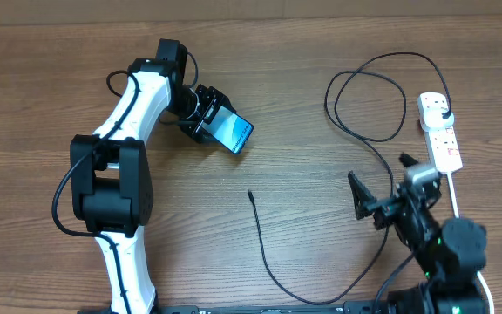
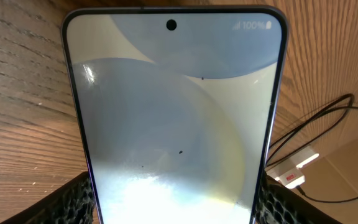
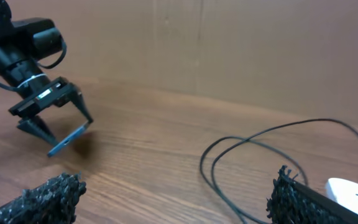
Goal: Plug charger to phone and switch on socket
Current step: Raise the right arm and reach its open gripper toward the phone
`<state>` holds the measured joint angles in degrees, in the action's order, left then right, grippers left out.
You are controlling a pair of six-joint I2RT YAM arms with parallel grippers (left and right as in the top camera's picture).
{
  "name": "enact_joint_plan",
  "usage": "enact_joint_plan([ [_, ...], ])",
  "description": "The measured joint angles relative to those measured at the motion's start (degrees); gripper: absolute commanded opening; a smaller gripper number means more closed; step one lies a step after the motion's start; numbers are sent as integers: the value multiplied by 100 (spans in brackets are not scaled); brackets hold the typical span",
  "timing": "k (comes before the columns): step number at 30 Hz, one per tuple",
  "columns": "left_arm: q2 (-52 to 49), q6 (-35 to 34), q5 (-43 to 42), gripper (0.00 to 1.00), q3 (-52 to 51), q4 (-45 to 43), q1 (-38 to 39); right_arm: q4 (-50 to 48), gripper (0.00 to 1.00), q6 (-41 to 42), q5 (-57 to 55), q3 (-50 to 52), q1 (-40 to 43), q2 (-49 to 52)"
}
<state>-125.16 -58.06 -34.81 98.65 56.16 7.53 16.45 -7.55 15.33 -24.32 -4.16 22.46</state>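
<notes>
Phone [image 1: 233,133] up at ten o'clock on the table, screen lit pale blue, 100% showing in its corner. It's pinched at one end by the left gripper [image 1: 219,124] and tilted clear of the wood, free end aiming toward four o'clock. Socket [image 1: 440,131] lies white along the three o'clock edge. Charger [image 1: 264,262]: white plug sits in the strip's far outlet, cable loops at one o'clock, sweeps through five, and its tip lies loose near centre, pointing to twelve.

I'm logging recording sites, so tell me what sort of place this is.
Probably a robotics lab bench, not a home: two robot arms stand at a plain wood-grain table, with just a smartphone, a white power strip and a black charger cable in view.
</notes>
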Motion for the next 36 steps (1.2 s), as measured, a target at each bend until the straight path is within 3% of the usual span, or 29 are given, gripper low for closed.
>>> enact_joint_plan([
  [8,0,0,85,4,0,0,37,463,100,0,861,-1423,0,2004],
  [19,0,-2,192,4,0,0,37,634,100,17,3263,-2907,-2,4496],
  [25,0,-4,212,4,0,2,37,402,100,136,4358,-2970,-2,5121],
  [32,0,-26,254,4,0,2,37,214,100,203,4671,-2970,0,5213],
  [36,0,-37,256,4,0,0,37,74,100,787,4570,-2979,0,5222],
])
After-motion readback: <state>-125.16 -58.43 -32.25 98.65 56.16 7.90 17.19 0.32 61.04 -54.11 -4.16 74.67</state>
